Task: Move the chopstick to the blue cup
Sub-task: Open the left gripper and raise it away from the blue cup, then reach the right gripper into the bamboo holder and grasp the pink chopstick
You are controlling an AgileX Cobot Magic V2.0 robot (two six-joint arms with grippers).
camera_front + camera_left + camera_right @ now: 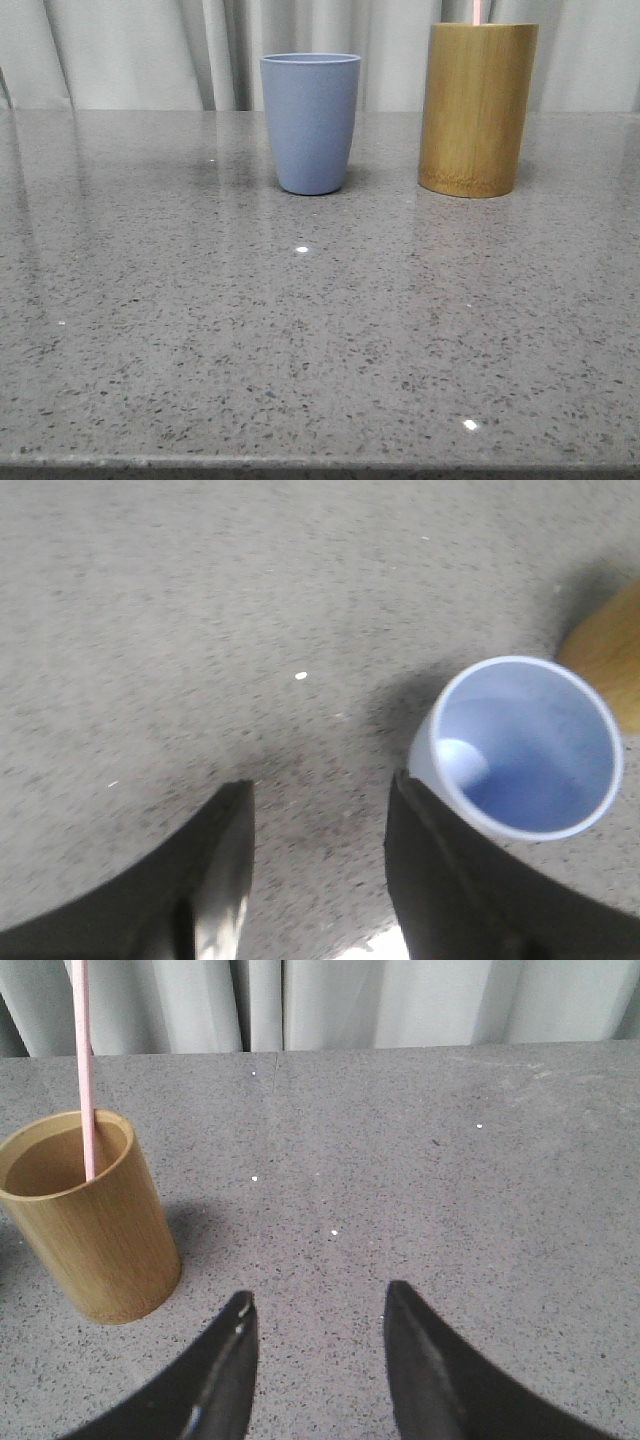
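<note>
The blue cup [311,122] stands upright at the back middle of the table. It looks empty in the left wrist view [525,745]. A pale pink chopstick [83,1065] stands in the bamboo cylinder [85,1215], which is to the right of the cup [477,108]; only its tip [478,11] shows in the front view. My left gripper [320,785] is open and empty above the table, one finger [440,870] beside the cup's rim. My right gripper [317,1300] is open and empty, with the bamboo cylinder off to one side. Neither gripper shows in the front view.
The grey speckled stone table [300,330] reaches to a pale curtain [150,50] behind. Its front edge [320,466] runs along the bottom of the front view.
</note>
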